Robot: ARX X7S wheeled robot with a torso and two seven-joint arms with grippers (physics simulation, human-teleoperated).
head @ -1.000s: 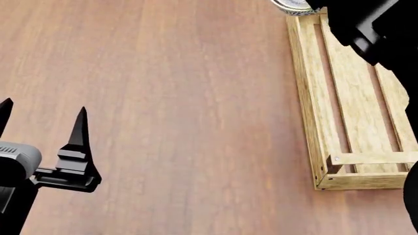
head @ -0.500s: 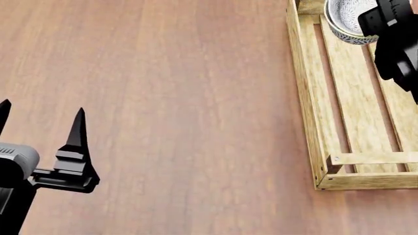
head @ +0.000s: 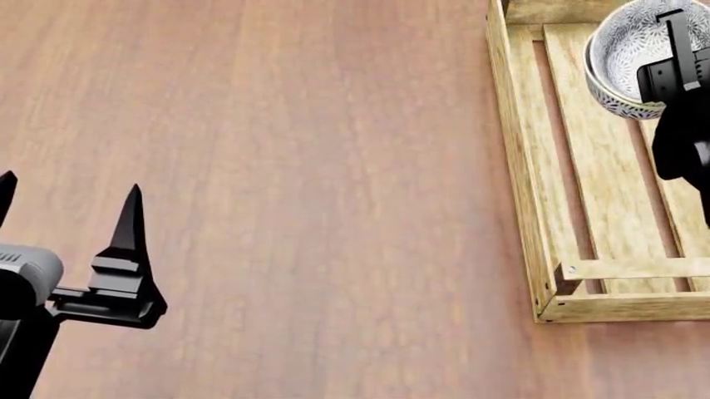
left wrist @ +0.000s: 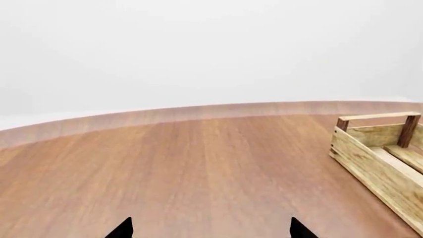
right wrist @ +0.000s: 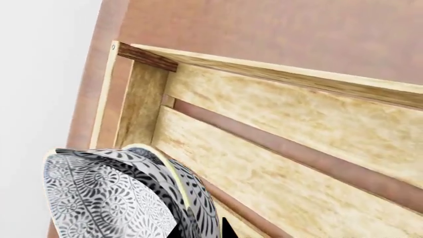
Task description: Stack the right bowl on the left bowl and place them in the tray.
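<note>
One bowl (right wrist: 126, 198): hanging over tray (head: 533, 166)
Right gripper (head: 679, 58): pinching the rim
Left gripper (head: 66, 208): idling, spread
Remaining: lowering, releasing

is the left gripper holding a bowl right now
No, the left gripper is open and empty over bare table; the bowl is above the tray.

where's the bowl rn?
In the head view the patterned bowl is at the upper right, held by the right gripper above the far end of the tray. Whether it touches the slats is not clear.
</note>
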